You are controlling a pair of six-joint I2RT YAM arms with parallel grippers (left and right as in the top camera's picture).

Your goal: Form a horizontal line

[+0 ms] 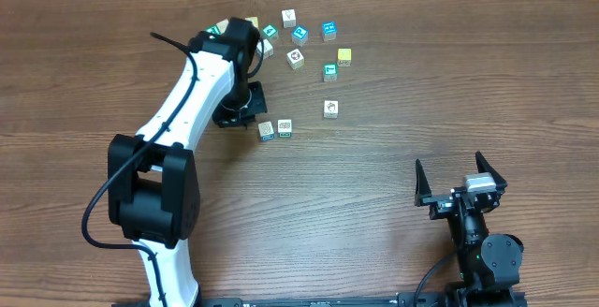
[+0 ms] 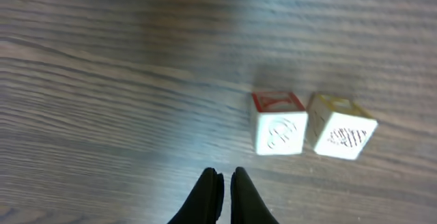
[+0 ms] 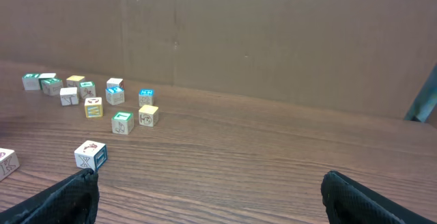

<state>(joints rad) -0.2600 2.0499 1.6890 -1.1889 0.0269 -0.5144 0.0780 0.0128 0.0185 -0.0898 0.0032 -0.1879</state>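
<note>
Because the left gripper (image 2: pixel 224 188) is closed and empty just beside the row of two close-set cubes (image 2: pixel 280 132) | right gripper (image 1: pixel 456 178) open, far off | risk: its closed tip may bump a cube, breaking the row.

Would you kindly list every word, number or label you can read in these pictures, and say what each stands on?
No readable word, number or brand anywhere.
White cube, left wrist view: faint line drawing, too blurred to read.
Neighbouring cube: hatched drawing, also blurred.
Scattered cubes, overhead view: tiny pictures, too small to read.
</note>
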